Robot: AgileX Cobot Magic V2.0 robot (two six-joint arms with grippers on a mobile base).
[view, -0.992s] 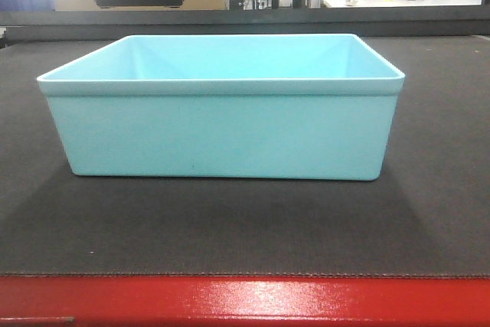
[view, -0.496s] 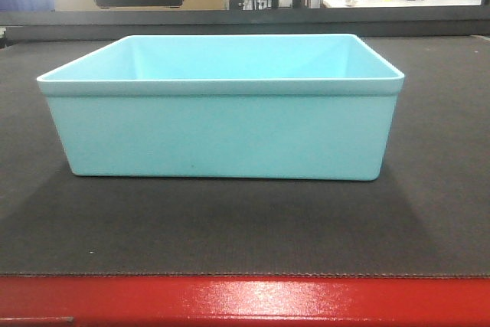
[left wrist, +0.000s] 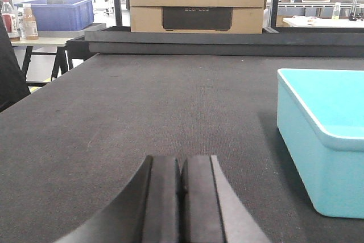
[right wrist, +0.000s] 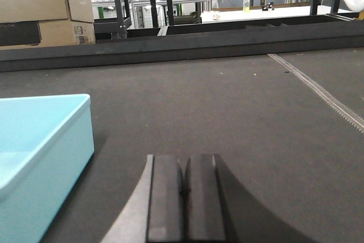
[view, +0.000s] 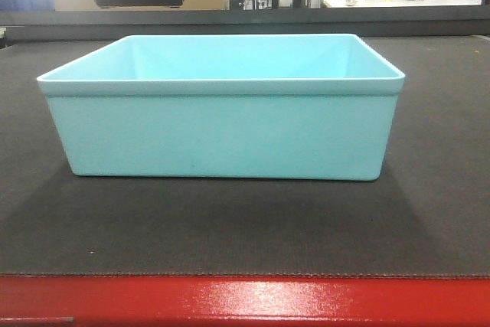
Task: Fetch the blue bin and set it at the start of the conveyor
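Blue bin [view: 222, 135]: plain pale turquoise. Conveyor start [view: 230, 227]: dark grey textured belt, glossy red front edge. Cardboard boxes [left wrist: 196, 1]: brown, with black panel.

The blue bin [view: 222, 109] sits upright on the conveyor start [view: 245, 227], near the belt's front edge [view: 245, 300] and roughly centred across it; bare belt lies on both sides of the bin and behind it; the left gripper [left wrist: 182, 183] rests low over the belt to the bin's left, apart from its wall, jaws pressed together; the right gripper [right wrist: 183, 183] sits likewise to the bin's right, jaws together, clear of the bin; behind the belt's far rail stand stacked cardboard boxes [left wrist: 197, 1]; left of them, a ribbed bin [left wrist: 57, 14] and bottles [left wrist: 23, 20] on a separate surface.
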